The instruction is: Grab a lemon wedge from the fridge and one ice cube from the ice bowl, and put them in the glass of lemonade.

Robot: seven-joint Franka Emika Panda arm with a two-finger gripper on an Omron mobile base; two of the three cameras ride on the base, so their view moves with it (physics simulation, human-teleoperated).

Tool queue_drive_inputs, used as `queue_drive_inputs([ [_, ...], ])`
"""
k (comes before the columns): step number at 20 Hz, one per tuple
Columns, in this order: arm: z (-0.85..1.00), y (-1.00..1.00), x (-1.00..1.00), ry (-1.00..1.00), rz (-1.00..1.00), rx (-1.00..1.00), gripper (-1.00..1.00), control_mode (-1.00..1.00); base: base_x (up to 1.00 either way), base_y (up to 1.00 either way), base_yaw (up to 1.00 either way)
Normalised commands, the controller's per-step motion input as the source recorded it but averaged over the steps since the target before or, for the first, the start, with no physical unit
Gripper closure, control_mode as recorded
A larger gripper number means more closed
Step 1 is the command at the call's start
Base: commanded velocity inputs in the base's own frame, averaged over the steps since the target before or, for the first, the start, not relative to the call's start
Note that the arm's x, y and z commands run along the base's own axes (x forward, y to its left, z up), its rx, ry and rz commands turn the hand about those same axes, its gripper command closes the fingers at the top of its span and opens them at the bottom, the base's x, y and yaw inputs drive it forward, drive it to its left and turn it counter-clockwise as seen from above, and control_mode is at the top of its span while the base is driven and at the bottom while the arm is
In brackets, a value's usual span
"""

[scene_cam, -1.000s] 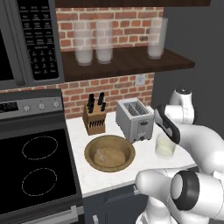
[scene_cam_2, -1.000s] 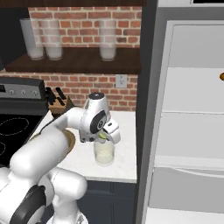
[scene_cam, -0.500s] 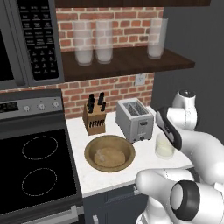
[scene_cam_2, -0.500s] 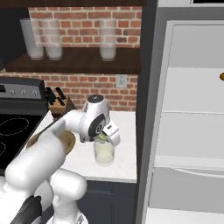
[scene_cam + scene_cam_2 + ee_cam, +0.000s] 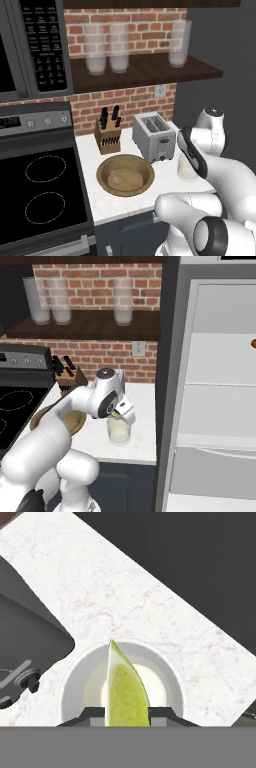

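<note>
Toaster (image 5: 153, 136): silver, two slots, set on the white marble counter (image 5: 125, 197) near the brick wall.
Knife block (image 5: 108, 136): wooden, dark handles protruding, placed just left of the toaster.
Stove (image 5: 37, 192): black glass cooktop with two ring markings, a knob panel behind it.
Microwave (image 5: 30, 47): mounted above the stove, keypad on its right side.
Shelf (image 5: 145, 70): dark wood, three tall frosted glasses (image 5: 119, 47) stood on it.
Wall outlet (image 5: 160, 90): fitted in the brick below the shelf.
Small orange item (image 5: 253, 344): seen at the right edge on a pale shelf.

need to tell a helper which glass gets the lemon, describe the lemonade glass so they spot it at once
Find the white marble counter between the stove and the open fridge. Just right of the silver toaster stands the glass of lemonade. It is short, wide and holds pale liquid, unlike the tall frosted glasses on the shelf above.
</note>
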Motion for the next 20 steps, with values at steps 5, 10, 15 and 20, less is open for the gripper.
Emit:
queue_drive_inputs([
  [5, 0.00, 0.11, 0.09, 0.00, 0.00, 0.00, 1.00, -1.00, 0.00, 0.00, 0.00],
  [10, 0.00, 0.00, 0.00, 0.00, 0.00, 0.00, 1.00, -1.00, 0.00, 0.00, 0.00],
  [15, 0.00, 0.00, 0.00, 0.00, 0.00, 0.00, -1.00, -1.00, 0.00, 0.00, 0.00],
  [20, 0.00, 0.00, 0.00, 0.00, 0.00, 0.00, -1.00, -1.00, 0.00, 0.00, 0.00],
])
